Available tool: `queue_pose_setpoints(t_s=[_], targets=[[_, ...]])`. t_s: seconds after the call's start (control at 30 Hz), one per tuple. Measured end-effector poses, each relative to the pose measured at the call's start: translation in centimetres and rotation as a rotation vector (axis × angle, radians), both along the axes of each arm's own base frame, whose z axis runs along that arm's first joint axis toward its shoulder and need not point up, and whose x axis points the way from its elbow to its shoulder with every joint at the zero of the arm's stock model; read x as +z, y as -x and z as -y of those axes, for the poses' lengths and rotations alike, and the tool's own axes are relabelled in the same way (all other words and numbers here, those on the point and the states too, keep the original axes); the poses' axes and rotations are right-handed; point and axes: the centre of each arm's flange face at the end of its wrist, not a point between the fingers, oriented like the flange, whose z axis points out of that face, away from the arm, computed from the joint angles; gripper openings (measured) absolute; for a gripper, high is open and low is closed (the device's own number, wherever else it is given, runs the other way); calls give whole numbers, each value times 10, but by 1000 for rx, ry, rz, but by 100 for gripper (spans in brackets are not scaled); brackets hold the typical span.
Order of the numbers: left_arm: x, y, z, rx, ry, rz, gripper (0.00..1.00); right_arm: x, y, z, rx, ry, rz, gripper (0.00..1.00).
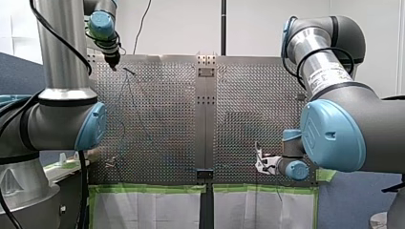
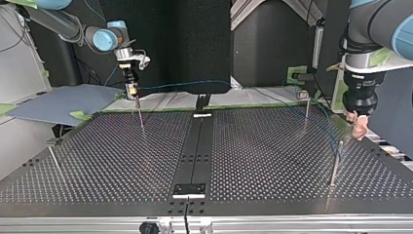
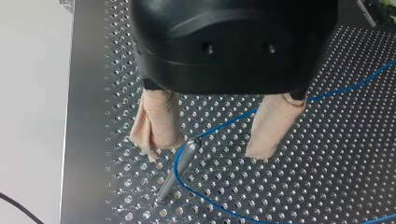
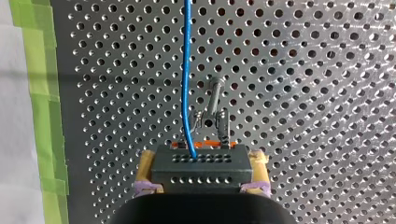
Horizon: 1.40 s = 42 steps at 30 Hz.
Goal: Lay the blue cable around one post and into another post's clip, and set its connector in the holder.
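A thin blue cable (image 3: 219, 122) loops around a metal post (image 3: 180, 165) that stands between the beige pads (image 3: 156, 123) of my left gripper (image 3: 208, 150), which is open and touches neither. In the top view that gripper (image 2: 358, 126) hangs at the right, by the post (image 2: 336, 163). My right gripper (image 4: 201, 164) is shut on the black connector (image 4: 201, 161), from which the cable (image 4: 187, 70) runs ahead. Just ahead of the connector stands a small metal holder (image 4: 212, 119) on a post. In the top view this gripper (image 2: 132, 91) is at the far left, cable (image 2: 195, 83) stretched across.
Another post with a clip (image 2: 306, 100) stands at the top view's far right, and a post (image 2: 54, 161) at the near left. Green tape (image 4: 44, 93) edges the perforated table (image 2: 122, 161). A dark central strip (image 2: 197, 146) divides the plate.
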Motion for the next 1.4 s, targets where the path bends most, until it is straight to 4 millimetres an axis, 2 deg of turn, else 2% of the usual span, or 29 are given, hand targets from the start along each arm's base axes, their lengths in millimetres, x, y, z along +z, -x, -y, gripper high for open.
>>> queue_pose_setpoints(t_s=[1.0, 1.2, 1.4], targets=[[0, 0, 1, -2, 10, 4, 100, 0, 0, 0, -1, 2, 0, 0], [-6, 13, 16, -67, -8, -2, 100, 0, 0, 0, 0, -2, -1, 0], [-11, 35, 41, -172, -17, 28, 100, 0, 0, 0, 0, -1, 0, 0]])
